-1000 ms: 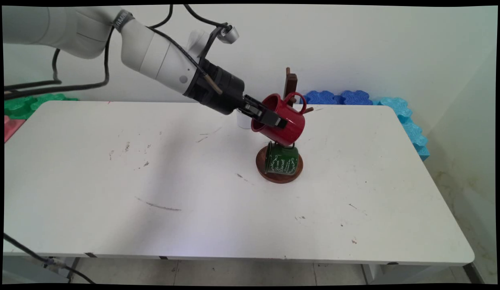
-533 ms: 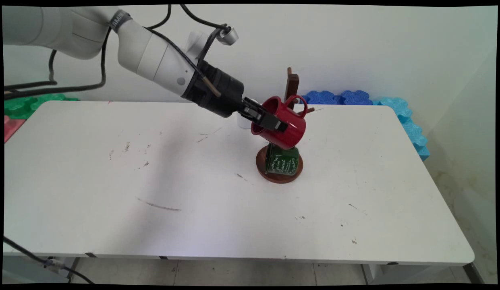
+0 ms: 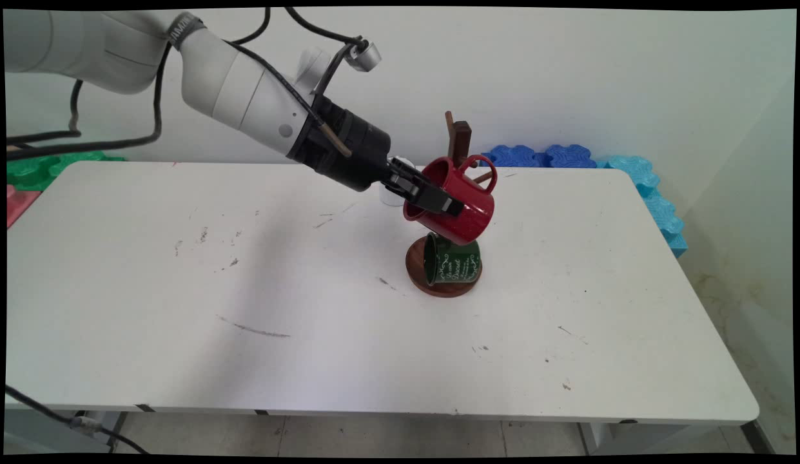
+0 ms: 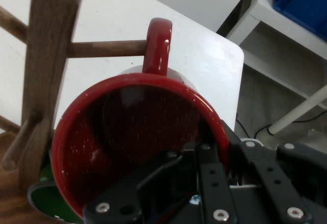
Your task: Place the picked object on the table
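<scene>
My gripper (image 3: 432, 193) is shut on the rim of a red mug (image 3: 461, 203), one finger inside it and one outside. The mug is tilted, its mouth facing the hand, above the round base (image 3: 416, 274) of a dark wooden mug tree (image 3: 461, 135). In the hand view the red mug (image 4: 138, 132) fills the middle, with my gripper (image 4: 214, 152) clamped on its lower right rim. Its handle (image 4: 157, 45) meets the tip of a peg (image 4: 102, 48) that sticks out from the post (image 4: 48, 55). A green mug (image 3: 451, 261) hangs low on the tree, under the red one.
A white cup (image 3: 392, 193) stands behind the gripper, mostly hidden. Blue foam mats (image 3: 541, 156) lie along the wall at the back right and run down the table's right side. Green foam mats (image 3: 39, 164) lie at the back left.
The gripper and red mug have shifted slightly right and toward the front. The tree's post has shifted slightly left, and its base has slid a little to the left.
</scene>
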You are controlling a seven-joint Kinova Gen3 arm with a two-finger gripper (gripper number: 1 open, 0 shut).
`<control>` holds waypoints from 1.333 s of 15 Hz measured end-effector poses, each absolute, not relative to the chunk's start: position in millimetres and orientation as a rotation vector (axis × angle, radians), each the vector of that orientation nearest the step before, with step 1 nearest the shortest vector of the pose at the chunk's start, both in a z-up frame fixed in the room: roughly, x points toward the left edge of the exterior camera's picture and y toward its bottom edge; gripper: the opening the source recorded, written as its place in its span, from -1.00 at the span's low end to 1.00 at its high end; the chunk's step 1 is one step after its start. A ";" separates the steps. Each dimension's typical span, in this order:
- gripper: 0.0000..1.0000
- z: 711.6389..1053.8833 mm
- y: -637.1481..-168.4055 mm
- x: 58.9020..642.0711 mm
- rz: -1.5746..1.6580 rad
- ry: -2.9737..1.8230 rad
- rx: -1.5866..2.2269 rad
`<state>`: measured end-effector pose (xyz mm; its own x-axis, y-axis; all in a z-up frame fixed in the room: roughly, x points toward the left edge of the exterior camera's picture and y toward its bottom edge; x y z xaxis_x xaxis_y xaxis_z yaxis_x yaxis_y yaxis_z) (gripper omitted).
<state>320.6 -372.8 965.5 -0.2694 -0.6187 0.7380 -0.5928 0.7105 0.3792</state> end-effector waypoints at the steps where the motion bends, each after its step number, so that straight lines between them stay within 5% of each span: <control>1: -1.00 966.5 -371.5 319.8 -0.035 -1.952 0.930; 20: -1.00 978.7 -326.9 331.1 -0.064 -2.007 0.862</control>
